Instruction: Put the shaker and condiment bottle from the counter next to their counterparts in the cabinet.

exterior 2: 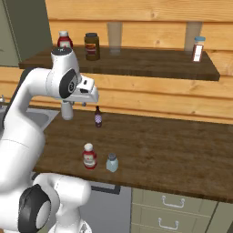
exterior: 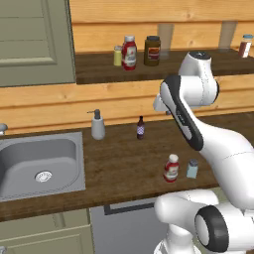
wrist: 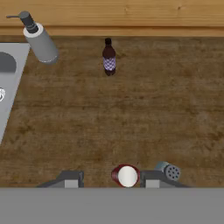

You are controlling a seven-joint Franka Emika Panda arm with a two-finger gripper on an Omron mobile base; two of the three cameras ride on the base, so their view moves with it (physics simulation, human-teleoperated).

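The gripper (wrist: pixel 111 179) is released: its two fingers (wrist: pixel 71 179) stand apart and grasp nothing. In the right base view the hand (exterior 2: pixel 68 109) hangs high above the counter (exterior 2: pixel 173 154) and points down.

In the hand view, the white cap of the bottle (wrist: pixel 126 175) appears between the fingertips, on the counter below. The shaker (wrist: pixel 168 171) stands just beside it, apart from it.

Both stand upright near the front edge of the counter. In the left base view the bottle (exterior: pixel 171 167) is left of the shaker (exterior: pixel 192 168). Farther back, near the wall, stand a small dark bottle (wrist: pixel 109 57) and a soap dispenser (wrist: pixel 40 40). The dispenser is at the corner of the sink (exterior: pixel 39 166).

On the cabinet shelf (exterior: pixel 99 69) above:
- a yellow-green shaker (exterior: pixel 117 55) and a second red bottle (exterior: pixel 129 52), close together;
- a brown jar (exterior: pixel 152 50), just right of them;
- a reddish shaker (exterior: pixel 245 46), well apart at the right end.

The cabinet door (exterior: pixel 32 42) lies left of the shelf.
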